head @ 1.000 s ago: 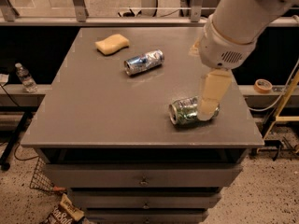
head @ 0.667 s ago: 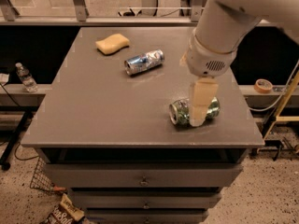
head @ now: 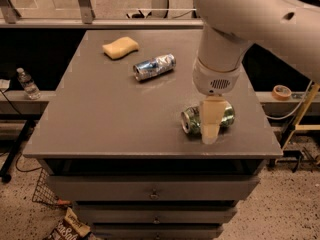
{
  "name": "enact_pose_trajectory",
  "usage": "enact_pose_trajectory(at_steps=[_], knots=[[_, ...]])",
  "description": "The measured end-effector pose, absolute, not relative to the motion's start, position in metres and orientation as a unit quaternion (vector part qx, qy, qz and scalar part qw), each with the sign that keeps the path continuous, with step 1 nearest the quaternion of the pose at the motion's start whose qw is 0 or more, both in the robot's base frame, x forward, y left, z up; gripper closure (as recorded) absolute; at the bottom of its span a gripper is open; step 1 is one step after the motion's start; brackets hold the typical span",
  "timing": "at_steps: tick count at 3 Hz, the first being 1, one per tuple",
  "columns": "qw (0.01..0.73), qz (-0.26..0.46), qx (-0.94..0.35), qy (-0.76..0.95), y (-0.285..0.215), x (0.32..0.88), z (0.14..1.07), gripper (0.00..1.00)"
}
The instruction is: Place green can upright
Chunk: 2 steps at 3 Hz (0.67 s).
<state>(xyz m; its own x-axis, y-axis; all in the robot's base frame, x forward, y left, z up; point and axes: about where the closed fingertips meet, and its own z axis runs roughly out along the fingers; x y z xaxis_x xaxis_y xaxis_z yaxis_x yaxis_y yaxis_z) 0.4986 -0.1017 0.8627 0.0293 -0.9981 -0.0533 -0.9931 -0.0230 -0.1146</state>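
The green can (head: 192,121) lies on its side near the front right edge of the grey table (head: 110,114), its silver end facing left. My gripper (head: 210,132) hangs straight down from the big white arm and sits directly over and in front of the can's middle, hiding that part. Only the can's left end and right end (head: 229,116) show. I cannot tell whether the gripper touches the can.
A blue and silver can (head: 154,67) lies on its side mid-table. A yellow sponge (head: 120,47) sits at the back left. The table's front edge is close to the green can. A water bottle (head: 27,84) and a tape roll (head: 282,91) stand off the table.
My arm has swung left, bringing the gripper from the can's right end to over its middle. The green can has not moved.
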Motion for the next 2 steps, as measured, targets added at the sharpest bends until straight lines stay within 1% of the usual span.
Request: enact_pose_trajectory(at_steps=[2], knots=[[0.039, -0.059, -0.719, 0.692, -0.1008, 0.4959, 0.8532, 0.00]])
